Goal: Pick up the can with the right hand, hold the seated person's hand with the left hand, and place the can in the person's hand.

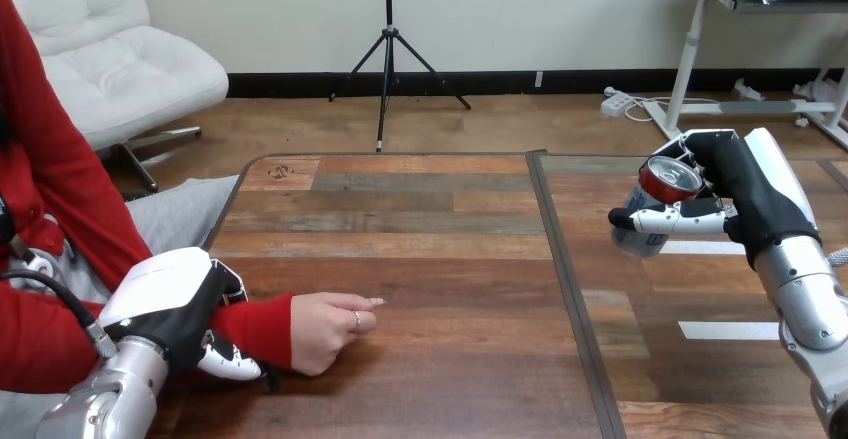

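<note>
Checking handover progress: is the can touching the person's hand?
Apart. In the head view the right hand grips the can far right, with bare table between it and the person's hand.

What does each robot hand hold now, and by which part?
The right hand grips the red-topped metal can round its side; the left hand clasps the person's red-sleeved wrist.

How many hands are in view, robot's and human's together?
3. The robot's left hand wraps the person's wrist at lower left; the person's hand rests on the table beside it; the right hand grips a can at right. The person's other hand may be hidden.
</note>
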